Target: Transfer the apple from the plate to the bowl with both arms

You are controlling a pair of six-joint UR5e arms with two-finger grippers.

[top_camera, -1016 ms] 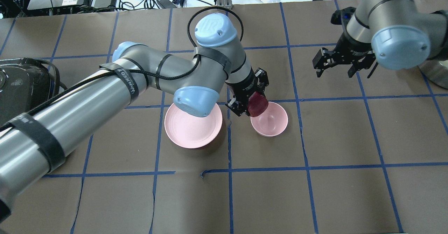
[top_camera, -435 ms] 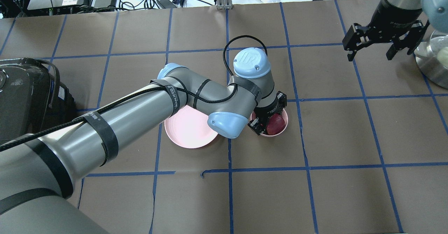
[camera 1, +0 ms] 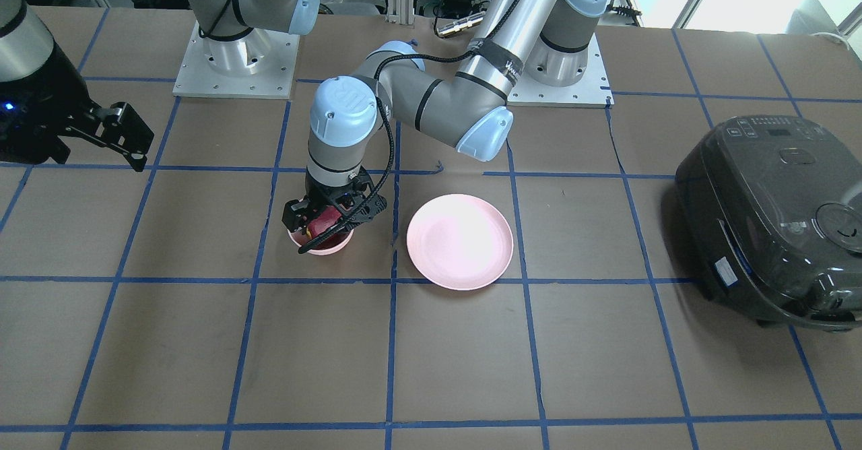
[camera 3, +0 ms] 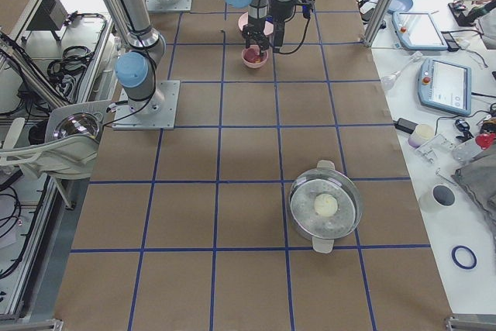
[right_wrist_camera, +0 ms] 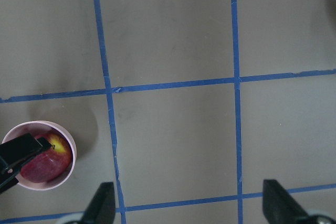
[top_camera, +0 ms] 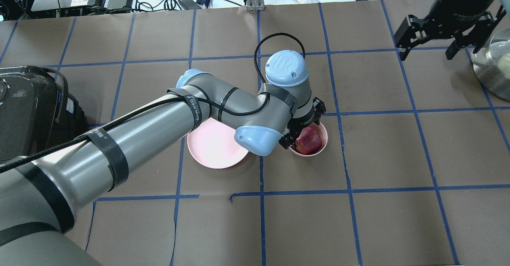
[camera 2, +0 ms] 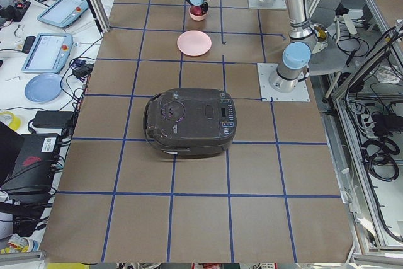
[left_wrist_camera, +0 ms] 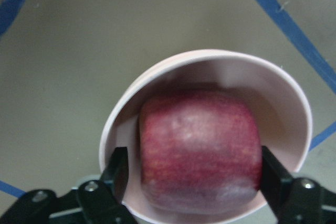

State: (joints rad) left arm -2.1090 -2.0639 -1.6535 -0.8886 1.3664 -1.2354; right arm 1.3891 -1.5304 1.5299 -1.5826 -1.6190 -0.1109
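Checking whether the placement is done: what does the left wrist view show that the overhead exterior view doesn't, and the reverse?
Only the left wrist view shows the left gripper close up, its fingers flanking the apple down inside the bowl; whether they clamp it is unclear. Only the overhead shows the bare plate, partly under the left arm, and the right gripper, open, far off on its own side. Both show the apple inside the bowl.
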